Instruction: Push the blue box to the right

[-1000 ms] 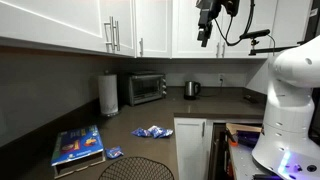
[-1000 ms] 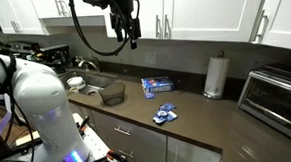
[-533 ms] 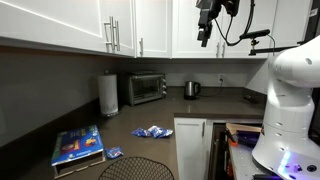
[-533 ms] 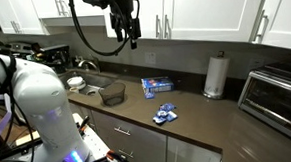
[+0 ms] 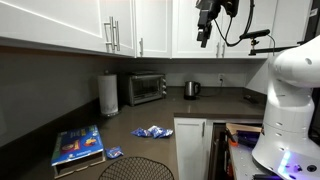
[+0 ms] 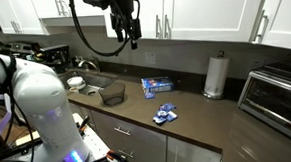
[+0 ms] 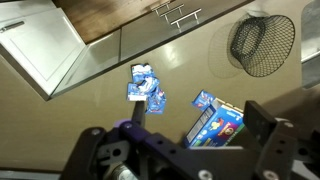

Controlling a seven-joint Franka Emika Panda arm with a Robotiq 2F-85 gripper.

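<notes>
The blue box [image 5: 78, 146] is a flat blue carton with a colourful picture, lying on the dark counter; it also shows in an exterior view [image 6: 157, 85] and in the wrist view [image 7: 216, 120]. My gripper [image 5: 204, 38] hangs high up in front of the white cabinets, far above the counter, seen also in an exterior view [image 6: 131, 40]. In the wrist view its two dark fingers [image 7: 175, 128] stand wide apart with nothing between them. Small crumpled blue-and-white wrappers [image 7: 144, 83] lie beside the box.
A paper towel roll [image 5: 108, 94], a toaster oven [image 5: 147, 88] and a kettle [image 5: 191, 89] stand at the counter's back. A black mesh basket [image 6: 111, 93] sits next to the box by the sink [image 6: 78, 83]. White cabinets hang above.
</notes>
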